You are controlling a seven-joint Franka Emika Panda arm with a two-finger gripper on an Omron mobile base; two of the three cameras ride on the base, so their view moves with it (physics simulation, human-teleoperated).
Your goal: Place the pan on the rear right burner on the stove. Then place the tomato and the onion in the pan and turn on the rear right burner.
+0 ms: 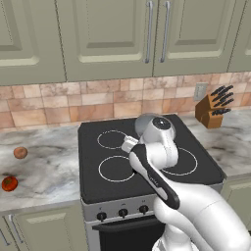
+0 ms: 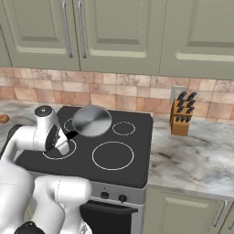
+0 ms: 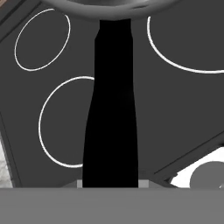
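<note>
My gripper (image 2: 67, 138) is shut on the black handle (image 3: 111, 109) of the pan (image 2: 91, 121). The shiny grey pan hangs above the black glass of the stove (image 2: 137, 151), over its rear left part. It is just left of the rear right burner (image 2: 124, 128), the smallest white ring. In the hand view the handle runs straight up from my gripper (image 3: 111, 183) to the pan's rim (image 3: 113, 8). On the counter left of the stove (image 1: 93, 186) lie the tan onion (image 1: 20, 152) and, nearer the front, the red tomato (image 1: 9, 184), both far from the gripper.
A wooden knife block (image 2: 182, 114) stands on the counter right of the stove, by the tiled wall. Small black knobs (image 1: 122, 212) line the steel front. Cabinets hang above. My own arm (image 1: 157, 162) covers the stove's middle in the left base view.
</note>
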